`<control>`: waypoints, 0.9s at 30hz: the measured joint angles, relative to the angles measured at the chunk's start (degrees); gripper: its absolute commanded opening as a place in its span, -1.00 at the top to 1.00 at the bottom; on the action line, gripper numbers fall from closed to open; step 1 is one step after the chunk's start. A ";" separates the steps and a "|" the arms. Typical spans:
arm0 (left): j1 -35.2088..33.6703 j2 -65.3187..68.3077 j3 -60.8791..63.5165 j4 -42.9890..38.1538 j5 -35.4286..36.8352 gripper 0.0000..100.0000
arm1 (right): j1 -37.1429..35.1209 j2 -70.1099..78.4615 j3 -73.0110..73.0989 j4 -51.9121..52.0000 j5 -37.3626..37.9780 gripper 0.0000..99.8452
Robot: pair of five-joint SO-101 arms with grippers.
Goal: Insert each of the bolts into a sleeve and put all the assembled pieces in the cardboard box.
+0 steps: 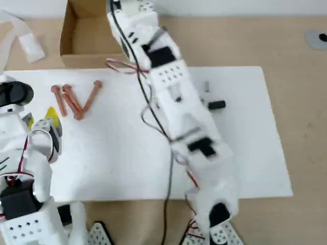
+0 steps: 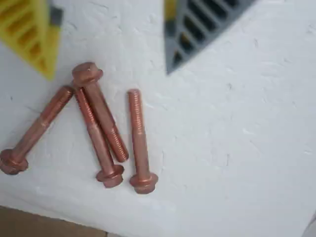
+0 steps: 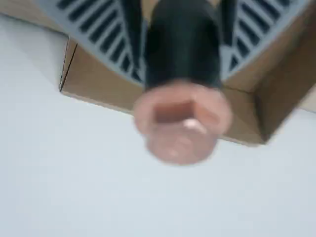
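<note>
— Your right gripper (image 3: 182, 47) is pinched tight on a black sleeve (image 3: 181, 54) with a copper bolt (image 3: 181, 123) seated in it, head outward, just in front of the cardboard box (image 3: 98, 86).

— So how far along does that put you?

— Early, I judge. That one assembled piece is not in the box yet. Four loose bolts (image 2: 139, 138) lie together on the white sheet (image 1: 245, 153) near the box, and a spare sleeve (image 1: 216, 104) lies farther from it.

— And your left gripper (image 2: 107, 61)?

— Spread wide, holding nothing, hovering above those four bolts. Whether the box holds anything, you cannot tell from here.
</note>
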 measured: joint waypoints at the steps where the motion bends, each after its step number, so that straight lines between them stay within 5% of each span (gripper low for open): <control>1: 0.00 0.09 0.09 0.00 0.00 0.69 | 0.26 5.19 -5.01 0.00 0.09 0.98; 11: 0.00 0.09 0.62 -3.69 0.00 0.69 | 1.49 45.54 -40.70 0.00 4.31 0.97; 20: 0.00 0.44 0.62 -3.69 0.00 0.68 | 1.49 46.95 -44.31 9.05 4.40 0.52; 27: 0.00 0.62 3.25 -3.87 0.00 0.68 | 1.49 45.98 -45.27 16.53 4.48 0.43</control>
